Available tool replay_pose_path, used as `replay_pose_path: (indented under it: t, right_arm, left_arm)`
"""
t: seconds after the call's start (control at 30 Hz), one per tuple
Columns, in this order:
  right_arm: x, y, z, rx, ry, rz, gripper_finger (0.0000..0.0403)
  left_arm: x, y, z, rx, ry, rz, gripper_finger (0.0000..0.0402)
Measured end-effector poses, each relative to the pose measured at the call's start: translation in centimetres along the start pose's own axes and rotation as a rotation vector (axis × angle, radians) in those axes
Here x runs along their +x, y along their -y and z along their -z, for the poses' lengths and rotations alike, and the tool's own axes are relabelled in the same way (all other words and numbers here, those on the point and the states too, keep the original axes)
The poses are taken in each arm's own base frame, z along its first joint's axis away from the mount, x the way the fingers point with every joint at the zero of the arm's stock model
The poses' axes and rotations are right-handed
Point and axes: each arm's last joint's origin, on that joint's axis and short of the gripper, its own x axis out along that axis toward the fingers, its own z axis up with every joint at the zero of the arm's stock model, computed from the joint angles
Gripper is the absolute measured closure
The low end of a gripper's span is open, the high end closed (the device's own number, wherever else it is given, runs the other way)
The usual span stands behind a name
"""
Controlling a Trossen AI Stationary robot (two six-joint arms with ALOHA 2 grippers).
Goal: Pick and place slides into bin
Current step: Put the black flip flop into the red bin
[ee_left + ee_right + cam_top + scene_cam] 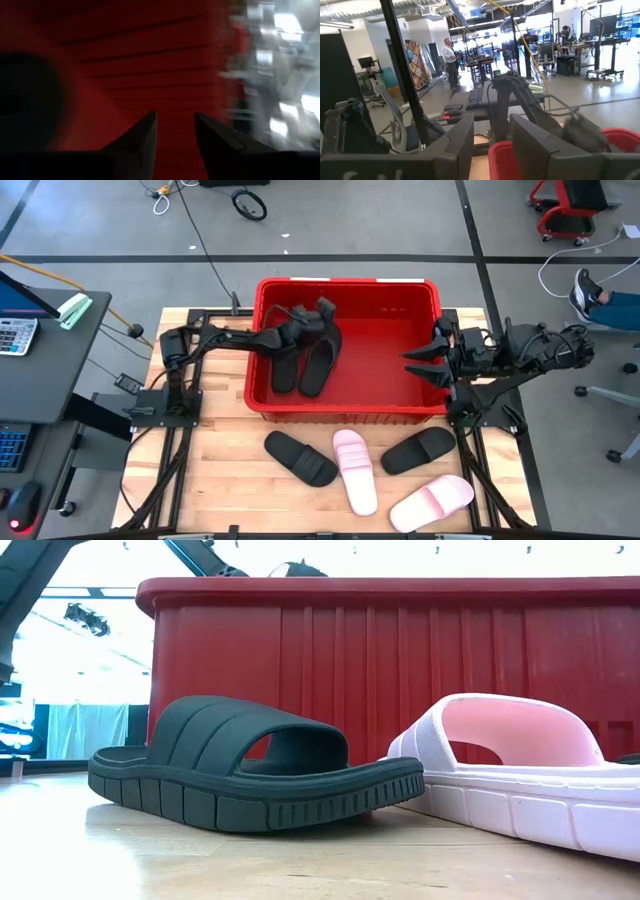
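My L gripper [325, 308] hangs inside the bin [400, 404], fingers [142, 137] apart w/ nothing between them, right over two black flip-flops [303, 362] lying side by side on the bin floor. My R gripper [418, 361] waits at the bin's right rim, fingers parted & empty. On the table in front: black slide [300, 457], pink slide [355, 470], black slide [420, 450], pink slide [432, 501].

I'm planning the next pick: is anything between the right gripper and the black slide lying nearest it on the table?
Nothing visible does. The right gripper hovers over the red bin's right end; the black slide lies on the table below the bin's near wall, uncovered, a pink slide beside it.
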Motion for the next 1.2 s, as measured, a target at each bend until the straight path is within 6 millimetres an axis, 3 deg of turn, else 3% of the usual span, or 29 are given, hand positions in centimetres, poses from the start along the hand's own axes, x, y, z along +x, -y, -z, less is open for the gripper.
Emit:
replay_pose_path:
  t: [0.2, 0.4, 0.5, 0.67, 0.73, 0.9, 1.07, 1.2]
  right_arm:
    - [-1.4, 0.8, 0.6, -0.004, -0.100, 0.032, 0.0282]
    - [-1.6, 2.4, 1.8, -0.010, -0.220, 0.177, 0.0370]
    - [-0.7, 3.6, 2.1, -0.043, -0.244, 0.267, 0.0393]
    - [1.9, 6.6, 3.0, -0.029, -0.313, 0.389, 0.0398]
    - [3.4, 8.5, 3.8, 0.007, -0.367, 0.413, 0.0398]
    - [7.4, 14.4, 6.2, 0.223, -0.456, 0.398, 0.0400]
    - [11.0, 20.1, 9.7, 0.507, -0.522, 0.233, 0.0401]
    - [12.5, 23.2, 13.6, 0.608, -0.633, 0.282, 0.0401]
  left_arm:
    - [-1.8, 6.9, -2.4, 0.194, -0.063, 0.435, 0.0295]
    - [-7.6, 14.5, -4.8, 0.566, -0.038, 0.698, 0.0362]
    - [-10.9, 18.3, -5.7, 0.804, -0.021, 0.736, 0.0394]
    - [-15.8, 24.2, -6.9, 1.203, -0.013, 0.690, 0.0391]
    - [-17.6, 26.3, -7.9, 1.289, -0.009, 0.659, 0.0396]
    - [-21.2, 29.4, -11.5, 1.319, -0.002, 0.500, 0.0397]
    - [-23.5, 30.4, -13.9, 1.490, 0.059, 0.396, 0.0395]
    - [-24.1, 30.5, -15.0, 1.554, 0.073, 0.348, 0.0398]
